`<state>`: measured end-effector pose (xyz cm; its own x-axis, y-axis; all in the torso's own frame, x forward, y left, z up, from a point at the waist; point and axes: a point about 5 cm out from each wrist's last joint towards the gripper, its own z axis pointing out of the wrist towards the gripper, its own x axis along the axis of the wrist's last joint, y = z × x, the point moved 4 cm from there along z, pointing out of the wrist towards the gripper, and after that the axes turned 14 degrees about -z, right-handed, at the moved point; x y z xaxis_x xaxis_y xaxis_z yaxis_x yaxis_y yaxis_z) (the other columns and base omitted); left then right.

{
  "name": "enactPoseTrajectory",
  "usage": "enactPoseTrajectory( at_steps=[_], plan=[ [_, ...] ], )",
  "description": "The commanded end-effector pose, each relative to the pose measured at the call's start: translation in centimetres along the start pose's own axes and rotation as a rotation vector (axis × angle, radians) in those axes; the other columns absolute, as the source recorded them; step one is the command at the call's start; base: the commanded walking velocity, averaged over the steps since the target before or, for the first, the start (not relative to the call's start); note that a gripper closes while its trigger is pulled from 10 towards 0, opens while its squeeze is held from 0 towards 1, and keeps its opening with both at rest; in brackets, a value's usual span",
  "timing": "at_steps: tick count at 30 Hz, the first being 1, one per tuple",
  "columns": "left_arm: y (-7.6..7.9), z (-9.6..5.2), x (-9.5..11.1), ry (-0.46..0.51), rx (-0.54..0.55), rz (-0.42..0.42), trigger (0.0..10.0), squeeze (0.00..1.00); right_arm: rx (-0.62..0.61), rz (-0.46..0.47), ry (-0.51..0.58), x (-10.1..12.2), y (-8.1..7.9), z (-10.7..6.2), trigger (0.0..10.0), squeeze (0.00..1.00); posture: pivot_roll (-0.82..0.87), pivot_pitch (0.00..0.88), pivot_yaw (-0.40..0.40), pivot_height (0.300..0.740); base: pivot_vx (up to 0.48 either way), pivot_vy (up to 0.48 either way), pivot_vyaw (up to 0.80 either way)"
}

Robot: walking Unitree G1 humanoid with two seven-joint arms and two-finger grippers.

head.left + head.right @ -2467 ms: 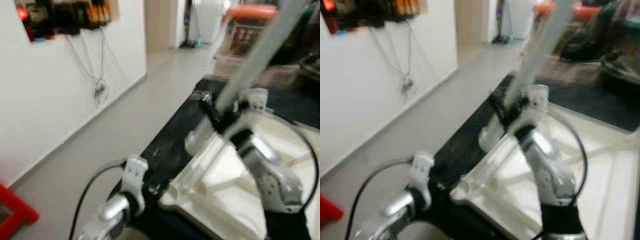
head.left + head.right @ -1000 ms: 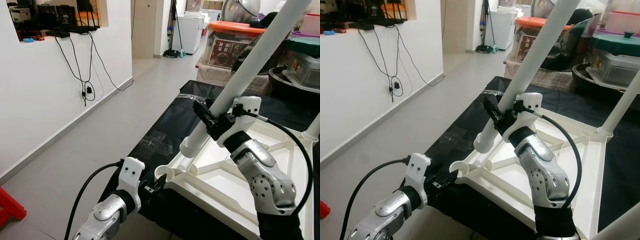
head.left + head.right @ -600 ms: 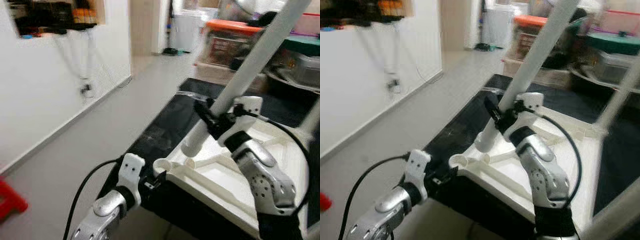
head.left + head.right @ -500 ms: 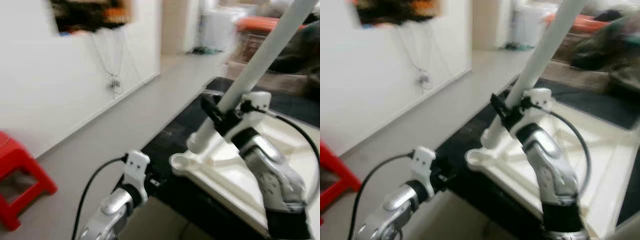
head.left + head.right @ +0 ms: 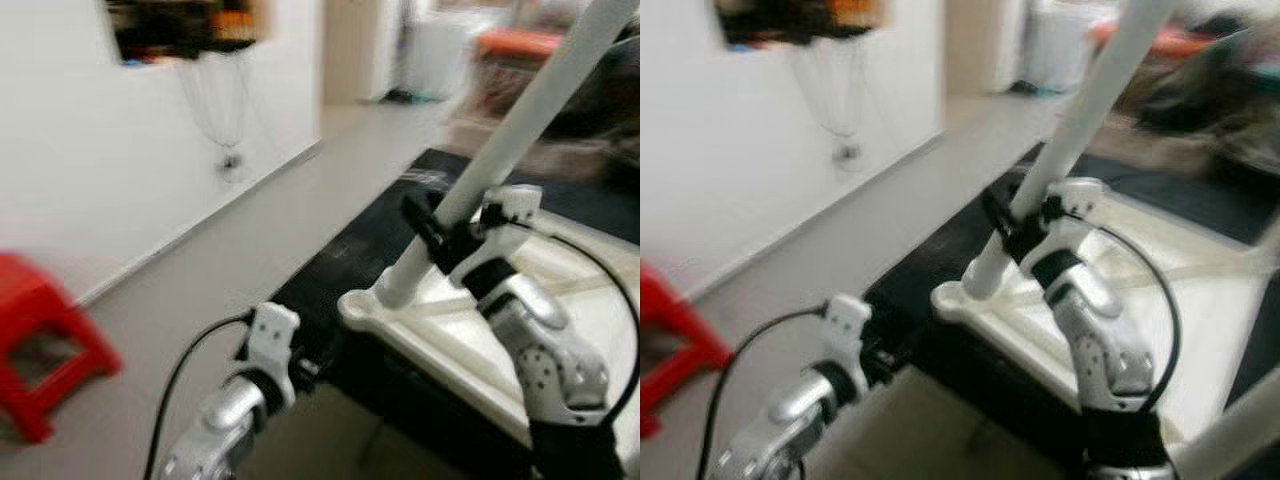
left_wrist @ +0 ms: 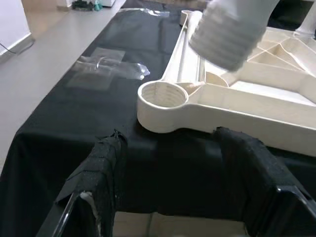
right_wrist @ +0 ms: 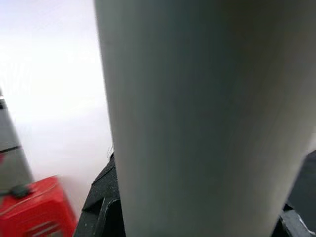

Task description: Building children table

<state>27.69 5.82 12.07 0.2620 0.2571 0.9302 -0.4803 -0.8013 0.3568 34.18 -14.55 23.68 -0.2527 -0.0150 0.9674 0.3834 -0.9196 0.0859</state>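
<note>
A white wall point(image 5: 90, 180) runs along the left, with a dark recessed shelf point(image 5: 185, 25) high up and cables point(image 5: 225, 120) dangling below it. A red stool point(image 5: 40, 340) stands on the grey floor point(image 5: 250, 250). Blurred storage containers point(image 5: 520, 45) crowd the back.

Both head views are smeared by motion blur under bright, even indoor light. The left wrist view is sharp, with soft glare on the crinkled clear plastic wrap point(image 6: 106, 66); the right wrist view is washed-out and out of focus.
</note>
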Motion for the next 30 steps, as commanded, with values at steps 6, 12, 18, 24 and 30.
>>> enactPoseTrajectory(
  at_steps=[6,12,18,24,30],
  plan=[
    [-0.3,0.1,0.1,0.001,0.011,0.006,10.0,0.0,-0.007,-0.008,0.022,0.4,0.1,0.1,10.0,0.0,0.13,0.0,-0.07,0.74,0.0,0.0,0.0],
    [-0.3,0.1,0.2,0.006,0.01,0.008,10.0,0.0,-0.006,-0.009,0.027,0.6,0.0,0.1,10.0,0.0,0.13,0.0,-0.07,0.74,0.0,0.0,0.0],
    [-0.3,0.2,0.3,0.015,0.013,0.009,10.0,0.0,-0.002,-0.009,0.034,0.7,0.0,0.3,10.0,0.0,0.13,0.0,-0.072,0.74,0.0,0.0,0.0],
    [-0.2,0.1,0.3,0.014,0.012,0.007,10.0,0.0,0.006,-0.001,0.048,1.0,-0.2,0.6,10.0,0.0,0.13,0.0,-0.073,0.74,0.0,0.0,0.0],
    [0.2,0.0,0.3,0.013,0.002,0.0,10.0,0.0,0.052,0.018,0.066,1.5,-0.5,1.7,10.0,0.0,0.13,0.0,-0.067,0.74,0.0,0.0,0.0]
  ],
)
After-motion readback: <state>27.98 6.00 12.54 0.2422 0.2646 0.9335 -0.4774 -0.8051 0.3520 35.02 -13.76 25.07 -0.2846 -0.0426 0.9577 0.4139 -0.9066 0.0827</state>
